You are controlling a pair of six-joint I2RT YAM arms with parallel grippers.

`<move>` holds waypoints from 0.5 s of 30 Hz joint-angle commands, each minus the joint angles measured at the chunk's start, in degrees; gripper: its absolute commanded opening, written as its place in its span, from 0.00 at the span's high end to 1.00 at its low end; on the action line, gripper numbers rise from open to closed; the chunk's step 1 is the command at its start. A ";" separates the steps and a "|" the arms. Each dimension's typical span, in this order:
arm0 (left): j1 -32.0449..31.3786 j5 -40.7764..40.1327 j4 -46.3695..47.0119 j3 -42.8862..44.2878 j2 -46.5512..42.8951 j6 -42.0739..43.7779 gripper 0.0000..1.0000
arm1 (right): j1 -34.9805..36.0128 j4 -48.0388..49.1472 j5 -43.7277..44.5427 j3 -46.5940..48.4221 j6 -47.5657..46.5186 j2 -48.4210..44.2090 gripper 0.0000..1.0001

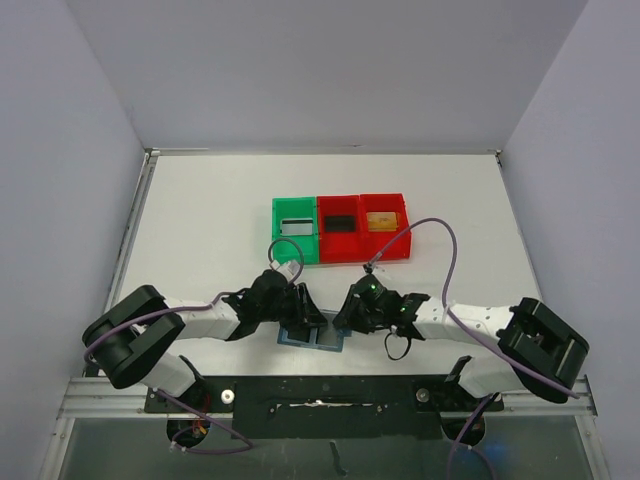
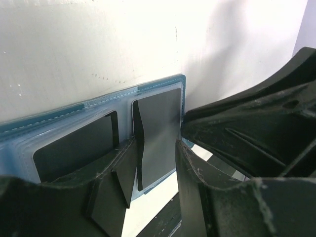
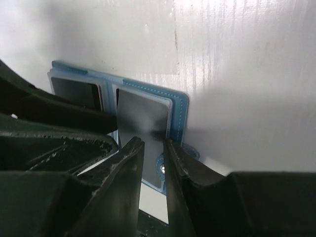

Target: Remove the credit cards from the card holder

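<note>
2 credit cards [image 2: 158,133] at least are still sitting in the card holder [image 1: 312,337], so I am judging most of the job as left to do.

I am working at the holder from both sides; it is lying open at the near edge of the white table [image 1: 200,220], between my arms. My left gripper [image 2: 155,150] is standing with 1 finger on each side of a dark card. My right gripper [image 3: 153,143] is showing only a narrow gap over a grey card [image 3: 140,116]. Whether either is actually pinching, I cannot tell. No card is looking fully clear of its pocket. Further back, 1 green bin [image 1: 297,250] and 2 red bins [image 1: 340,250] are sitting in a row (each seeming to hold something flat, too small to name). Plain pale walls are closing in the table on 3 sides.
</note>
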 commanded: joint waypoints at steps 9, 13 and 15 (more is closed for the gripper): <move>-0.48 -0.26 0.61 -1.73 1.66 0.43 0.63 | -0.89 -1.29 -4.19 2.96 -5.29 -6.20 0.73; -0.48 -0.71 -0.36 -1.24 1.05 0.51 0.63 | -1.16 -2.12 -6.58 2.55 -3.48 -1.85 0.74; -0.40 -0.78 -0.84 -1.10 0.67 0.56 0.63 | -0.88 -4.19 -6.47 2.24 -1.97 0.56 0.75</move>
